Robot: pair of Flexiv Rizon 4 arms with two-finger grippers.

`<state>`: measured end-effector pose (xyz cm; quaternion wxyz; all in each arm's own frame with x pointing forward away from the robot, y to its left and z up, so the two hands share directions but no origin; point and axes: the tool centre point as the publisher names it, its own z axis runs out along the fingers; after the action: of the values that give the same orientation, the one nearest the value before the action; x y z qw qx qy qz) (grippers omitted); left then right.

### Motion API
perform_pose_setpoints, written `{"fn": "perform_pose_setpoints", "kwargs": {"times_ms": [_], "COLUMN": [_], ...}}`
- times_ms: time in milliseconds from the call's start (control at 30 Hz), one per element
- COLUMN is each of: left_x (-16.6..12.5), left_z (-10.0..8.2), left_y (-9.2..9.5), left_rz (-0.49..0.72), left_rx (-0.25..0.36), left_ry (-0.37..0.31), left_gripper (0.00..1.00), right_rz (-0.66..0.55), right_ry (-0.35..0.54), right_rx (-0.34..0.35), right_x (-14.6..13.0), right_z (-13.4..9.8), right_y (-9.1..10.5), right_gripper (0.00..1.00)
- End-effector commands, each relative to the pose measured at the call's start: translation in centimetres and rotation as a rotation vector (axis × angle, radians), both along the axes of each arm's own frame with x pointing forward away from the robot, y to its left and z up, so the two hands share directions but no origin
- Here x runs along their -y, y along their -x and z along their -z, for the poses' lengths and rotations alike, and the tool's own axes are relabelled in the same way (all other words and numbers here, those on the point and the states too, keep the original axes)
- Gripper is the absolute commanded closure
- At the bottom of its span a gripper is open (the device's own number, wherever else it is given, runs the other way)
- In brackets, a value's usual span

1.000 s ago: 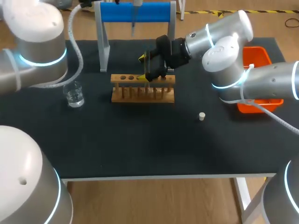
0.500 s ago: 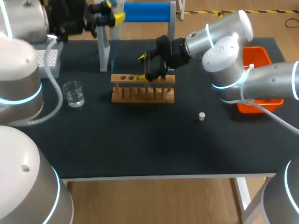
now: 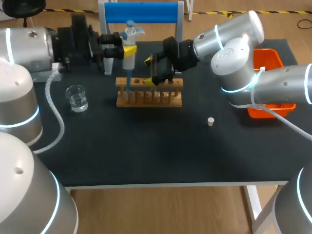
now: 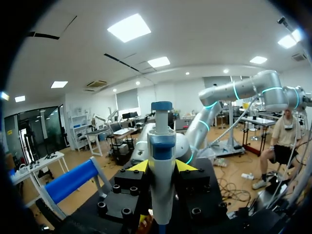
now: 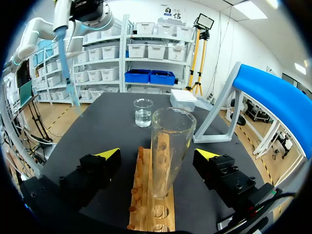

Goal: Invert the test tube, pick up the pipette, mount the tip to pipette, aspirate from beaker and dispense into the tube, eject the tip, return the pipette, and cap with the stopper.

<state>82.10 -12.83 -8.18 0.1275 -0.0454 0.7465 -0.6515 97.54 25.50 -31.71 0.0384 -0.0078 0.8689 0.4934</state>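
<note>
While your left gripper (image 4: 162,168) clamps the pipette (image 4: 161,161) upright between both fingers, the pipette's lower end shows at the left end of the wooden rack (image 3: 148,93) in the head view.
Test tube (image 5: 168,146): upright in the rack, mouth up, between the wide-spread fingers of your right gripper (image 5: 158,155), neither finger touching it.
Beaker (image 3: 77,97): left of the rack, apart.
Stopper (image 3: 210,121): on the table, right of the rack.
Orange bin (image 3: 269,61): far right, partly behind your right arm.

The beaker (image 3: 77,97) stands left of the rack (image 3: 148,92), the stopper (image 3: 210,121) to its right, nearer the table's (image 3: 146,151) front edge.
</note>
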Motion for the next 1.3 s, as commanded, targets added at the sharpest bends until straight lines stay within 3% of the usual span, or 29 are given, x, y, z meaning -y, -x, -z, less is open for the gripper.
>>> {"fn": "perform_pose_setpoints", "kwargs": {"times_ms": [33,400,1100,1300], "left_x": [2.1,5.5,5.7,5.7], "left_z": [0.9,1.3,1.3,1.3], "left_y": [-0.8,0.0,0.2,0.2], "left_rz": [0.034,0.107,0.112,0.112], "left_rx": [-0.005,-0.024,-0.031,-0.031], "left_ry": [0.005,0.038,0.031,0.031], "left_gripper": [1.00,1.00,1.00,1.00], "right_rz": [-0.002,-0.002,-0.002,0.026], "right_ry": [0.002,0.002,0.002,-0.013], "right_rx": [-0.002,-0.002,-0.002,0.002], "right_x": [0.1,0.1,0.1,2.0], "right_z": [-0.1,-0.1,-0.1,-0.4], "right_y": [-0.1,-0.1,-0.1,0.3], "right_gripper": [0.00,0.00,0.00,0.00]}}
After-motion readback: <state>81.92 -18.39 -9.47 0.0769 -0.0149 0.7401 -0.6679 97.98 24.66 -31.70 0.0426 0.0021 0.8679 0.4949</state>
